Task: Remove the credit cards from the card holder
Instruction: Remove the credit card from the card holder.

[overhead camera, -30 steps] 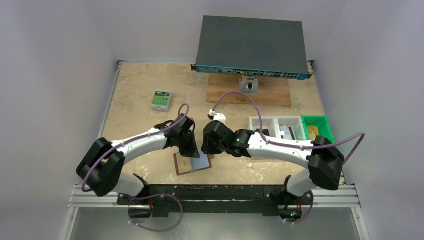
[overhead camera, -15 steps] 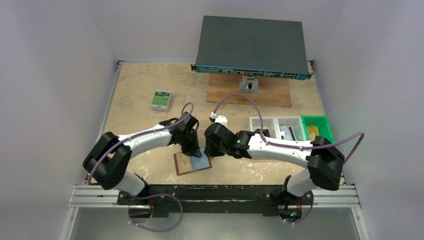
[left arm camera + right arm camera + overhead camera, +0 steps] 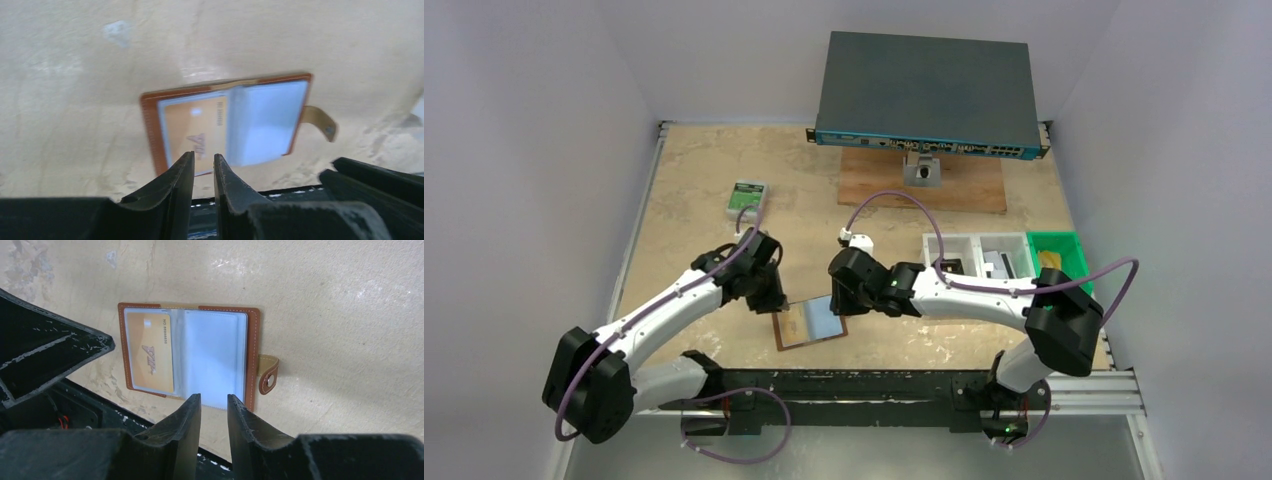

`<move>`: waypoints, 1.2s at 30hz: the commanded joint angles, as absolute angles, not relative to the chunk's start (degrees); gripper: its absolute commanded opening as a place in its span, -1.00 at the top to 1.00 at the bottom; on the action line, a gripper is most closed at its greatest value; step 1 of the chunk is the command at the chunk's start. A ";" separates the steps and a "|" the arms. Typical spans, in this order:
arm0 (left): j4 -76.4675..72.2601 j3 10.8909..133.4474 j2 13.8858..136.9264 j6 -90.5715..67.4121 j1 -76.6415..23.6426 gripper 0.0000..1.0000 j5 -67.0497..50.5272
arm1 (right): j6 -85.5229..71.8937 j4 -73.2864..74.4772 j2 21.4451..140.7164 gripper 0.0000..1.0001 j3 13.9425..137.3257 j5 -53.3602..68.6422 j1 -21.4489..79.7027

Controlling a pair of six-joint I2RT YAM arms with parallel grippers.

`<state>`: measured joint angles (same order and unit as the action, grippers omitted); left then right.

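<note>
Counted on the worktop (image 3: 704, 170): one card holder (image 3: 809, 322), one card (image 3: 150, 352), one box (image 3: 746, 199), two white bins (image 3: 951, 252), one green bin (image 3: 1060, 255), one switch (image 3: 924, 90), one board (image 3: 969, 185). Two pincers are shown: left pincer (image 3: 204, 170), right pincer (image 3: 214, 410).

Item 1: card holder (image 3: 809, 322). Small folding wallet in brown leather with light stitching round the border. I find it spread open and flat, inner side up, on my table (image 3: 704, 180) close to the near edge, turned a little askew. Clear grey-blue sleeves fill both halves. A tan snap tab (image 3: 268, 374) with a metal stud sticks out from the right-hand edge.

Item 2: credit card (image 3: 150, 359). Orange-gold, with a dark logo and a line of print along one side. I count one, seated inside the left sleeve. The right sleeve shows only pale grey-blue.
</note>
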<state>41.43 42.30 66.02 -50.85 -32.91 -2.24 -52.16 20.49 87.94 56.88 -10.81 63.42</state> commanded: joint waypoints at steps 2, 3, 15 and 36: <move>43.34 37.55 64.37 -48.71 -29.54 0.62 -1.05 | -51.54 17.73 89.20 0.48 58.62 -9.57 63.46; 43.12 37.08 64.62 -48.79 -29.47 0.63 -1.10 | -51.44 17.61 89.47 0.48 58.67 -9.48 63.41; 36.52 32.37 69.84 -51.32 -29.45 0.81 -2.41 | -51.40 16.96 89.45 0.49 58.03 -8.04 63.39; 32.53 35.16 76.82 -54.14 -35.18 0.91 -4.60 | -51.35 12.35 91.56 0.47 57.52 -3.29 63.41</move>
<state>33.93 34.96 75.42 -53.04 -34.50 -5.65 -51.79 17.08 90.70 56.93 -6.83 63.42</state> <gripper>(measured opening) 0.051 0.260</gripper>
